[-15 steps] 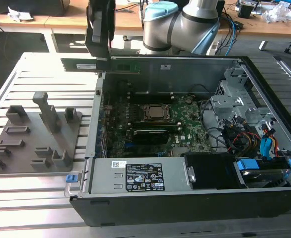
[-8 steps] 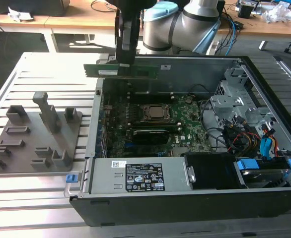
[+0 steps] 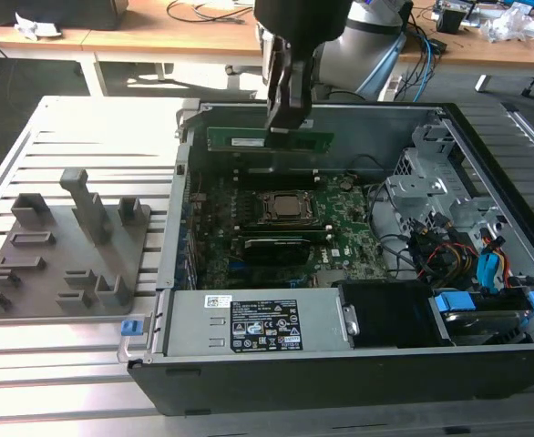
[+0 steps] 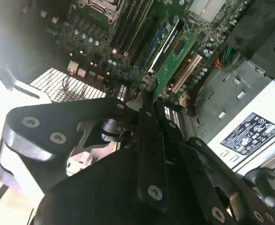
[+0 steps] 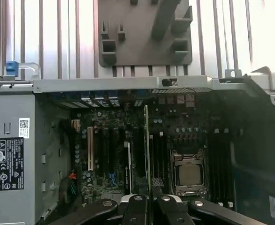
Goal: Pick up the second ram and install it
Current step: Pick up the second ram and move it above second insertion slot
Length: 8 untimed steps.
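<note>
Green long face, white label at mid-length: second ram, pinched at its upper edge by the gripper, upper centre of the exterior view. Gripper clenched on the stick, not released. Hangs on edge, long side level, in the air over the open computer case, near the far wall, apart from the motherboard below. Shows edge-on in the first wrist view as a thin line, second ram, running out from the gripper toward the case rim, just beside the square processor socket. Grey plastic holder with upright blocks on the desk, left of frame in the exterior view, well apart from the stick.

Judged step: pick-up done, carry over the board in hand, seating not yet done. Cannot tell which of the memory slots lies directly under the stick. Judged need for the move ahead: lower edge parallel to a free slot beside the socket, stick kept upright, straight push down with even load at both ends; tilt or offset likely to jam the contacts.
</note>
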Available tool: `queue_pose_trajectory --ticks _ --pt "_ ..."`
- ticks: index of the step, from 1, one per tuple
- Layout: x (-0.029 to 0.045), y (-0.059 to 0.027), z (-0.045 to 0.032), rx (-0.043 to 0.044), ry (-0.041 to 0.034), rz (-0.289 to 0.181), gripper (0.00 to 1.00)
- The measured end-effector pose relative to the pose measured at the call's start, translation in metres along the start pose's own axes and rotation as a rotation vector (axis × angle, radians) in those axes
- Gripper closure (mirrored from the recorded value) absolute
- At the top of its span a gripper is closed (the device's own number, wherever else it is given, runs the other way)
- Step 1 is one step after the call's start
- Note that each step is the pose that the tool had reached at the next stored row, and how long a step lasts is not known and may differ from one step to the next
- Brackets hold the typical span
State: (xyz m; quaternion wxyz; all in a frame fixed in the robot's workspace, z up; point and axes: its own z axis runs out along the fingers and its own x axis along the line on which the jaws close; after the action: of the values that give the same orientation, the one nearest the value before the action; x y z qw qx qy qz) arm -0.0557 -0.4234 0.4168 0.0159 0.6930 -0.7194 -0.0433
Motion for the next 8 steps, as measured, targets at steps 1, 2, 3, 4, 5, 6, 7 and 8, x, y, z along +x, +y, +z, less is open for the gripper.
queue_pose_trajectory --ticks 1,2,3,4,5,6,7,8 --pt "-0.0036 -0.0044 0.0029 -0.0005 0.0006 0.000 0.86" --pt "-0.0094 -0.0132 0.0071 -0.0015 0.0012 0.000 0.86" --pt "-0.0138 -0.0192 0.0101 -0.0020 0.0012 0.000 0.86" --pt "-0.0165 -0.0222 0.0117 -0.0023 0.0012 0.000 0.86" --pt "-0.0224 -0.0292 0.0150 -0.0028 0.0012 0.000 0.86" --pt "-0.0296 -0.0372 0.0188 -0.0035 0.0013 0.000 0.86" --pt "-0.0353 -0.0430 0.0217 -0.0039 0.0013 0.000 0.86" --pt "-0.0387 -0.0462 0.0234 -0.0042 0.0013 0.000 0.86"
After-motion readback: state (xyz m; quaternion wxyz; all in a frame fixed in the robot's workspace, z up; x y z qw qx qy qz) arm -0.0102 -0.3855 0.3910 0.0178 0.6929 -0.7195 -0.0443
